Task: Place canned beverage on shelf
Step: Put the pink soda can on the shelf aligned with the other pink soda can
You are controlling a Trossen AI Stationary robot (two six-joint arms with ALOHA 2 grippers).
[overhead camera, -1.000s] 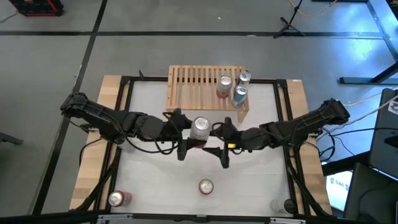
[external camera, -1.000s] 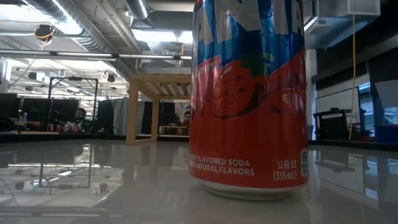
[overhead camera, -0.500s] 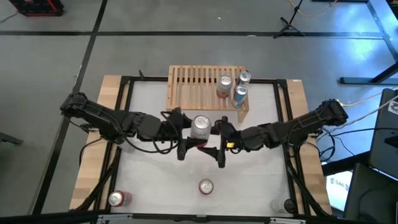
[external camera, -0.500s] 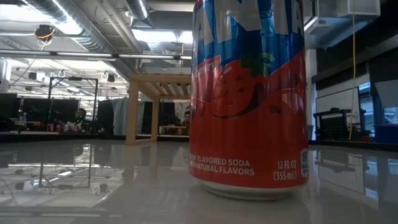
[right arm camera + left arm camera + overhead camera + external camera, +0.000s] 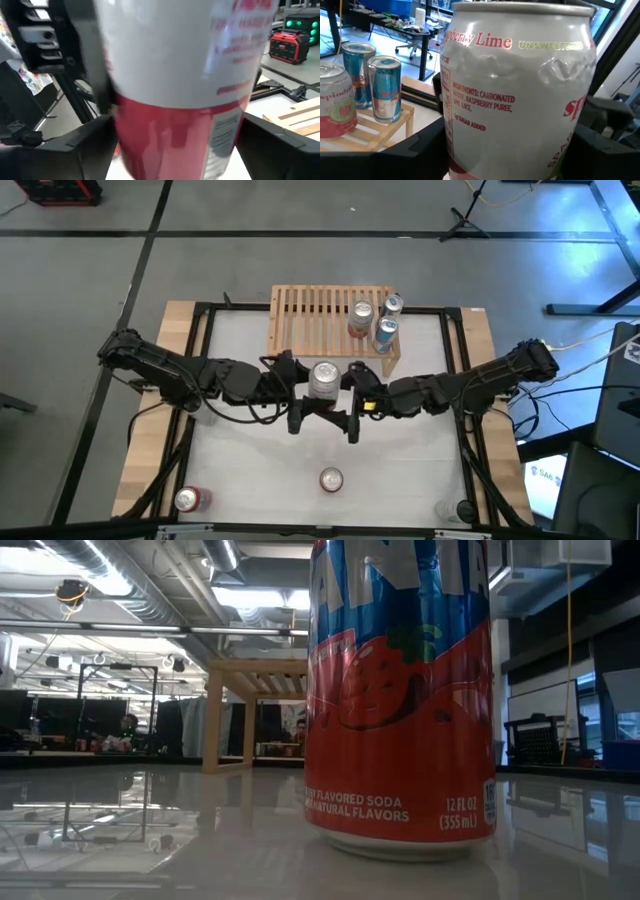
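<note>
A white and red canned beverage stands upright between my two grippers at the table's middle, in front of the shelf. It has a dented wall and fills the left wrist view. My left gripper comes from the left and is shut on it. My right gripper comes from the right and is open, with a finger on either side of the can's red lower part. Three cans stand on the shelf's right end. My left gripper pinches the can's side wall between its two fingers, coming level from the table's left. The can stays upright and looks raised off the table. Whether my right gripper's fingers touch the can, I cannot tell.
A red soda can stands near the table's front edge and fills the low view, hiding both grippers there. Another red can stands at the near left corner. The shelf's left part is bare slats.
My right gripper has gone toward the table's left, closing in on the can until its fingers flank it. My left gripper and the can have kept still.
</note>
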